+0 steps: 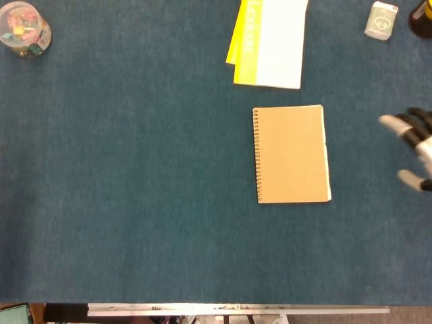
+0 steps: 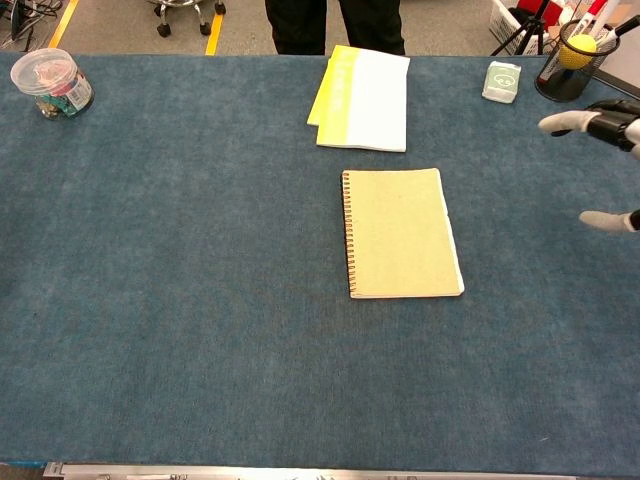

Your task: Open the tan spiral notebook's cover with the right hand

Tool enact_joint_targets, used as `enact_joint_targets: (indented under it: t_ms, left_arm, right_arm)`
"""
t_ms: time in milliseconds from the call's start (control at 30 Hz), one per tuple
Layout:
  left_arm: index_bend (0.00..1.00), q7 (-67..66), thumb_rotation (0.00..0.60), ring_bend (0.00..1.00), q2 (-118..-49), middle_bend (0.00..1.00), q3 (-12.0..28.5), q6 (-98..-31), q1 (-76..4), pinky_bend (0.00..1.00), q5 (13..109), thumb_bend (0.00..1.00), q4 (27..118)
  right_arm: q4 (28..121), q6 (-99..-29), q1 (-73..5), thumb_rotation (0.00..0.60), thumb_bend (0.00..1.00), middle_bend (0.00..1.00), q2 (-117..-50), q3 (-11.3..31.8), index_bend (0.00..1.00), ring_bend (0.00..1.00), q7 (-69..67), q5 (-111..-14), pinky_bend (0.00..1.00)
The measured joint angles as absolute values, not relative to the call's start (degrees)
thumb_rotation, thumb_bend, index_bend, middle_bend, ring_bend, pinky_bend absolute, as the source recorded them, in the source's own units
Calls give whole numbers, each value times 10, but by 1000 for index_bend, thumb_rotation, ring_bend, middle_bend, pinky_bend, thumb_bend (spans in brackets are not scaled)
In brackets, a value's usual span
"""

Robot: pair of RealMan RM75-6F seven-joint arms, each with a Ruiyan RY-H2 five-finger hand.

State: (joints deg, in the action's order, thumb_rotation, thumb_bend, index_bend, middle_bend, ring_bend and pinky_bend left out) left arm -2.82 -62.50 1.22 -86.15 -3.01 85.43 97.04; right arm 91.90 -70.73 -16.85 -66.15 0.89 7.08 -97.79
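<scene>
Near the table's (image 2: pixel 200 300) right edge, right hand (image 1: pixel 413 150) hovers with fingers spread, holding nothing, well apart from closed tan spiral notebook (image 1: pixel 291 154); free edge faces it, evidently suiting approach.

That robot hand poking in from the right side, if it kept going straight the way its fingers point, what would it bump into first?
Most likely the tan spiral notebook. The right hand points its fingers left across bare blue table toward the notebook's open edge. Its height above the table is unclear, so it might pass over.
</scene>
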Motion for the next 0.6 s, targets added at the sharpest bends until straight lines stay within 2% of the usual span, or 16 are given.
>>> enact_joint_targets:
  t_ms: [100, 233, 333, 600]
  left_arm:
    - [275, -25, 600, 149, -624, 252, 11, -863, -28, 166, 855, 511, 969]
    - [275, -17, 600, 149, -624, 252, 9, -864, -25, 166, 856, 511, 967]
    - [275, -12, 600, 149, -623, 252, 7, -865, -23, 166, 856, 510, 965]
    - [274, 2, 600, 149, -615, 252, 6, -865, -18, 166, 853, 510, 964]
  right_arm:
    - [912, -679, -187, 600, 144, 151, -681, 5, 136, 75, 77, -985, 195]
    - [888, -653, -210, 600, 144, 70, -717, 1, 52, 5, 98, -996, 120]
    - [861, -643, -222, 600, 144, 27, -745, -1, 5, 0, 115, -1004, 96]
    - [792, -614, -251, 600, 144, 17, -801, -1, 0, 0, 130, -997, 92]
